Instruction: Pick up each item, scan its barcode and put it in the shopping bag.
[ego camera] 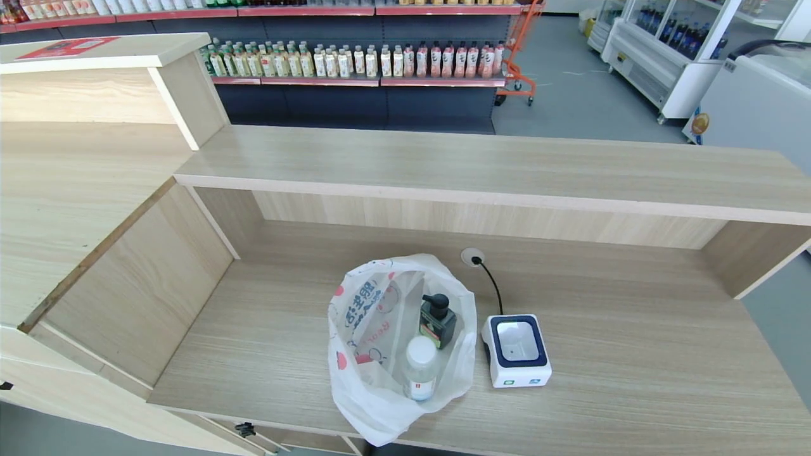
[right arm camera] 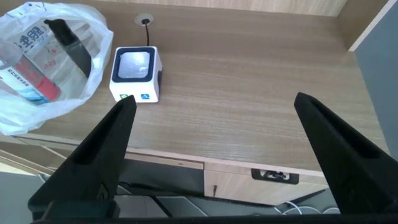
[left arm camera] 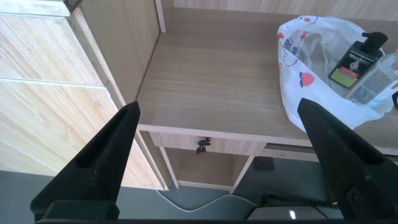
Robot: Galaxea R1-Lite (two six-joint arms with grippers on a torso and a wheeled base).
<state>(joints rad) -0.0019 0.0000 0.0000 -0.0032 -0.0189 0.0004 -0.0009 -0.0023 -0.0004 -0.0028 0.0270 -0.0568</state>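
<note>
A white plastic shopping bag (ego camera: 374, 329) (left arm camera: 311, 74) (right arm camera: 37, 87) stands open on the wooden counter near its front edge. Inside it stand a dark pump bottle (ego camera: 437, 320) (left arm camera: 354, 61) (right arm camera: 68, 46) and a clear bottle with a white cap (ego camera: 421, 367) (left arm camera: 376, 76) (right arm camera: 28, 81). Just right of the bag sits the white and blue barcode scanner (ego camera: 514, 348) (right arm camera: 134, 73), its cable running to a hole in the counter. My left gripper (left arm camera: 217, 162) hangs open off the counter's front left. My right gripper (right arm camera: 214, 155) hangs open before the counter's front right. Both hold nothing.
The counter (ego camera: 633, 354) has a raised back ledge (ego camera: 481, 168) and side walls (ego camera: 139, 278). A drawer lock (left arm camera: 202, 146) sits under the front edge. Shelves of bottles (ego camera: 355, 60) and chest freezers (ego camera: 754, 101) stand in the shop behind.
</note>
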